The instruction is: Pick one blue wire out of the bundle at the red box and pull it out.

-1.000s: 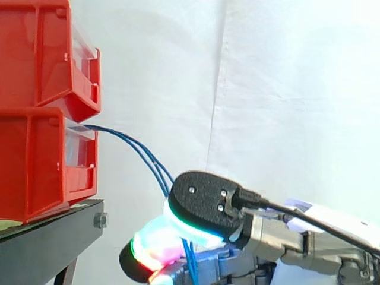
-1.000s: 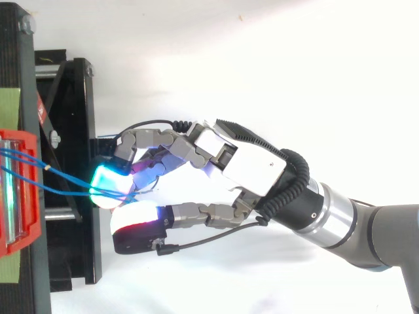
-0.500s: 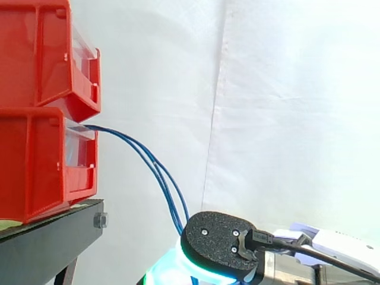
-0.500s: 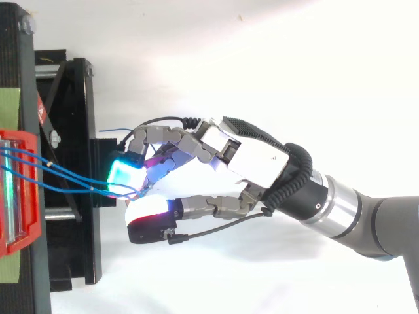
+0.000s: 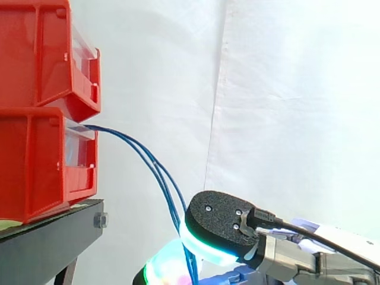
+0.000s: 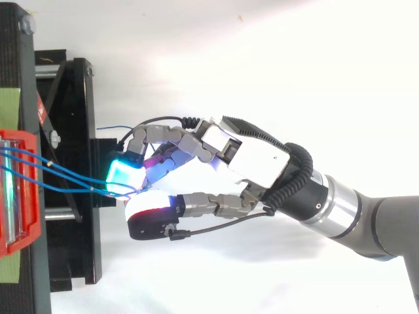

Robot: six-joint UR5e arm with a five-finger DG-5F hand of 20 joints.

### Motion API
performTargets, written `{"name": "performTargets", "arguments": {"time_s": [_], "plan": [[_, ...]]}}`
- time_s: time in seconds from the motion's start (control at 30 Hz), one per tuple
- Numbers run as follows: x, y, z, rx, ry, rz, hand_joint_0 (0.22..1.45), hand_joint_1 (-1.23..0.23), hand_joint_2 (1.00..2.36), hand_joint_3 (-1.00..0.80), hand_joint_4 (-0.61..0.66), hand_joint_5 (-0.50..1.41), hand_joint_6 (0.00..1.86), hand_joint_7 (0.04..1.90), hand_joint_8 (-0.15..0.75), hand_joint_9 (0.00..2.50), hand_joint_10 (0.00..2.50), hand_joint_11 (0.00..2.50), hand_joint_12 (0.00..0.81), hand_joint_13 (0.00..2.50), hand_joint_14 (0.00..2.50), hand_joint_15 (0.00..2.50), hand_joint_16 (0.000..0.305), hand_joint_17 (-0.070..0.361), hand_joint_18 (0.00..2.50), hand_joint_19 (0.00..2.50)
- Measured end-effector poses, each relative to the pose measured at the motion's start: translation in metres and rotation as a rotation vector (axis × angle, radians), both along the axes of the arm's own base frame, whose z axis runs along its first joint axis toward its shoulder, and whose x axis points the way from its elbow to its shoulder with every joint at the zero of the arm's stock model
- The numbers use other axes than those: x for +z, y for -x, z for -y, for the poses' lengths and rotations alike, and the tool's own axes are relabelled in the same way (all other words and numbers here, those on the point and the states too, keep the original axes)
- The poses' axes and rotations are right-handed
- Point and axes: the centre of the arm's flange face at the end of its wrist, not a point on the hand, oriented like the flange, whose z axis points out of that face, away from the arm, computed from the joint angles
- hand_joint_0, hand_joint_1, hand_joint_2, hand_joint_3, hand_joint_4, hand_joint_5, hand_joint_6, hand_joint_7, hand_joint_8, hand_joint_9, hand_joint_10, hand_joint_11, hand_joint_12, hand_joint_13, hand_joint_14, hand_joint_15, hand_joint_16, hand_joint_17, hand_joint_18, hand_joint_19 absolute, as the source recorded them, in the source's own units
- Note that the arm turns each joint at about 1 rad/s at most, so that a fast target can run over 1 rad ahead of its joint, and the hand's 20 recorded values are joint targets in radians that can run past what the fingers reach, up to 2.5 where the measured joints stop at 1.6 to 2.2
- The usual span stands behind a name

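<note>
Curtain white behind red bins on black stand

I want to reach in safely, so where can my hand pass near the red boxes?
Free: above the blue wires, out in front of the upper red box. Crowded: from the lower red box to the robot hand, where the wires stretch.

the hand has drawn back from the red box, stretching the blue wires farther out.
</note>
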Motion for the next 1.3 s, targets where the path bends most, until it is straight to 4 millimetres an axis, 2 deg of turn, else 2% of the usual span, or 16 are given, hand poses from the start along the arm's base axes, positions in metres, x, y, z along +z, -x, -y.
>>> {"name": "performTargets", "arguments": {"time_s": [0.17, 0.63, 0.77, 0.93, 1.3], "plan": [[-0.0001, -0.0003, -0.0016, 0.018, 0.008, -0.001, 0.58, -0.65, 1.02, -0.21, 0.26, -0.08, 0.5, 1.28, 0.365, 1.06, 0.02, 0.49, 0.46, 1.01, 0.02, 0.44, 0.065, 0.145, 0.82, 0.57], [0.0002, -0.0016, -0.0019, 0.07, 0.04, -0.003, 0.61, -0.66, 1.01, -0.13, 0.27, -0.07, 0.51, 1.34, 0.374, 1.1, 0.02, 0.49, 0.471, 1.03, 0.01, 0.43, 0.067, 0.151, 0.85, 0.56], [0.0008, -0.002, -0.0017, 0.075, 0.043, -0.001, 0.62, -0.68, 1.01, -0.1, 0.28, -0.09, 0.59, 1.27, 0.386, 1.1, 0.02, 0.51, 0.472, 1.03, 0.01, 0.43, 0.067, 0.15, 0.86, 0.56], [0.001, -0.0021, -0.0006, 0.076, 0.043, 0.001, 0.63, -0.77, 1.01, -0.08, 0.29, -0.15, 0.77, 1.01, 0.383, 1.07, 0.02, 0.55, 0.471, 1.03, 0.02, 0.43, 0.067, 0.15, 0.86, 0.55], [0.001, -0.0022, 0.0016, 0.087, 0.014, 0.015, 0.63, -0.8, 1.02, -0.11, 0.29, -0.15, 0.8, 0.94, 0.366, 1.06, 0.02, 0.55, 0.455, 1.01, 0.01, 0.44, 0.063, 0.143, 0.84, 0.56]]}}
